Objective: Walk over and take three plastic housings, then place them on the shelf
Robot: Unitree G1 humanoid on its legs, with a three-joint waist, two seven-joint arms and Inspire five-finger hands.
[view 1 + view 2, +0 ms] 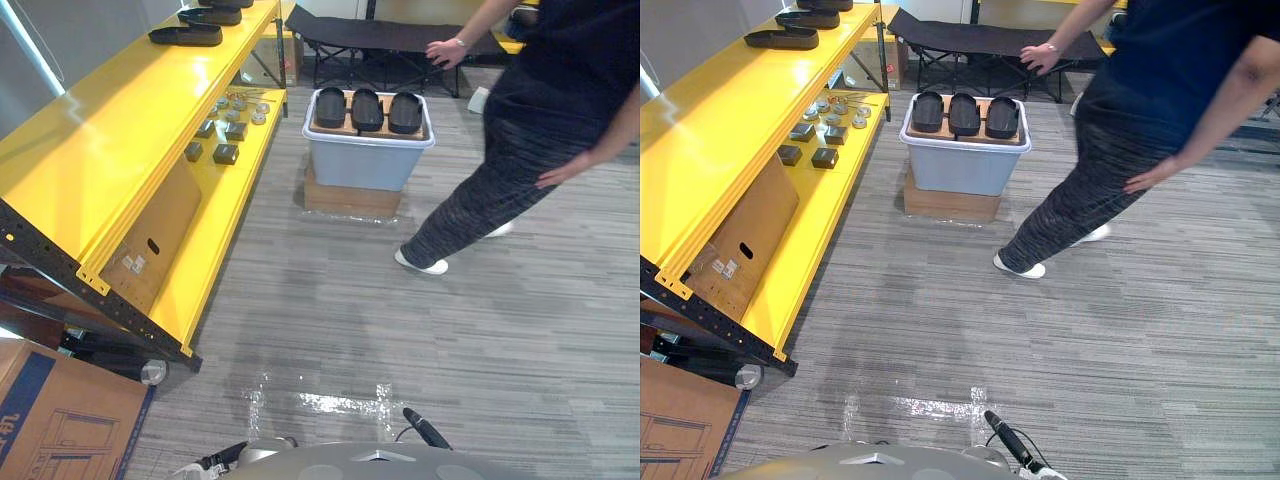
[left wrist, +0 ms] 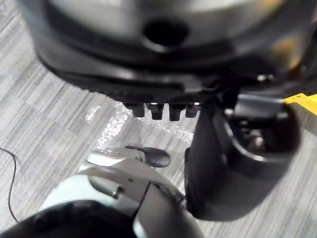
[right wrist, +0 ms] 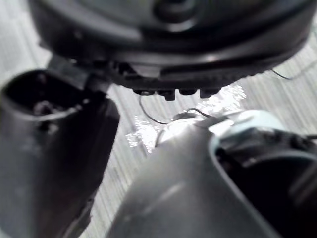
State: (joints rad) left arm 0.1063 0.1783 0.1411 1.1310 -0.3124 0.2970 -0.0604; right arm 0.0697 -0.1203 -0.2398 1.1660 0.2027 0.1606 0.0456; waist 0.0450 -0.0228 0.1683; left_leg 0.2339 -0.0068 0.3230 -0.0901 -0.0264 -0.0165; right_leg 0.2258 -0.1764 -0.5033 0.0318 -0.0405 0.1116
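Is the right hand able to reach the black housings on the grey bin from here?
Probably not: the right hand hangs low, while the housings lie far ahead across the floor, beside a person.

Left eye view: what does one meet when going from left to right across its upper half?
Yellow shelf → grey bin carrying three black housings → person.

Left hand hangs over grey striped carpet; shiny tape patch below; yellow shelf corner nearby.

Left hand and right hand — dark, glossy, bulky black thumbs.
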